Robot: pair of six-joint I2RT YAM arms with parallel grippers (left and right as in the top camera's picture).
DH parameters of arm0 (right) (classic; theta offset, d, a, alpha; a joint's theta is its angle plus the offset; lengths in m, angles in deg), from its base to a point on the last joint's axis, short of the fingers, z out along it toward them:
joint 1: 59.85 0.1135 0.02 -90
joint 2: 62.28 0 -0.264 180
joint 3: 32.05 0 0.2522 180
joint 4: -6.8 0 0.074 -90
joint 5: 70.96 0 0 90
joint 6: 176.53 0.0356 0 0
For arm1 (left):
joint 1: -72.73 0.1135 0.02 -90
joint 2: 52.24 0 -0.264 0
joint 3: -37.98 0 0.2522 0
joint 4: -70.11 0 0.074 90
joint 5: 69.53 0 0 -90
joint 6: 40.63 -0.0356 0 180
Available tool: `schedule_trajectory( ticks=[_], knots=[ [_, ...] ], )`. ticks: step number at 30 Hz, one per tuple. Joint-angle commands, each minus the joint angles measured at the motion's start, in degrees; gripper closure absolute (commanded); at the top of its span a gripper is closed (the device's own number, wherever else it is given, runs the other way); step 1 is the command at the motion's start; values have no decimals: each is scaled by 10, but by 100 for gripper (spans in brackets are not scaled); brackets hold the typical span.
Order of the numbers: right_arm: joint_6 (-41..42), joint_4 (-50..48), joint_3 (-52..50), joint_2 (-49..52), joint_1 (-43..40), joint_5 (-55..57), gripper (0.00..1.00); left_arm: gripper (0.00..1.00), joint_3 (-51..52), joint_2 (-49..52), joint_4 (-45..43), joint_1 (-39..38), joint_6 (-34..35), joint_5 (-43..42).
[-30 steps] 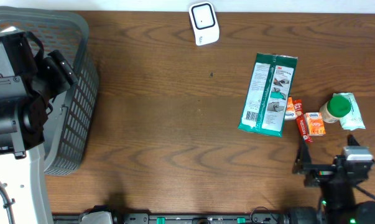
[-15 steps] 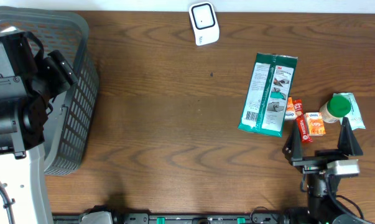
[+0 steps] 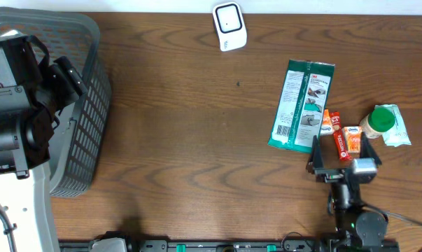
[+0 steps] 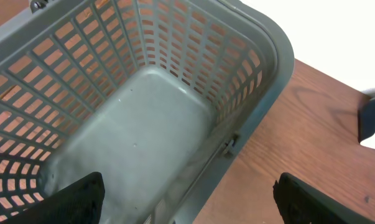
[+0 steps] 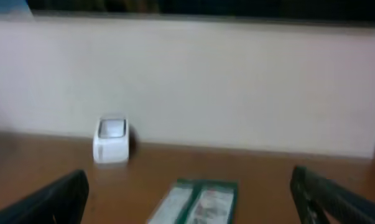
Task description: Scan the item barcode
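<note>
Approach step: the right claw (image 3: pixel 341 155), fully open and empty, hovers near the green packet (image 3: pixel 301 105); next, descend and grip one item.

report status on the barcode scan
Both jaws open, empty: left gripper over basket, right gripper at small packets. Green pack flat on table, untouched. Nothing between it and scanner.
</note>
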Motion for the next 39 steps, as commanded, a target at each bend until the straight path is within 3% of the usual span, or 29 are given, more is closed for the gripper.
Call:
schedule_trajectory(
  ticks=[1, 3, 39],
  knots=[
    [-8, 76, -1, -3, -10, 1, 1, 12, -4, 0, 0, 2, 1, 5],
    [-16, 134, -1, -3, -11, 3, 1, 12, -4, 0, 0, 2, 1, 5],
    [-28, 128, -1, -3, -11, 7, 1, 12, -4, 0, 0, 2, 1, 5]
  ],
)
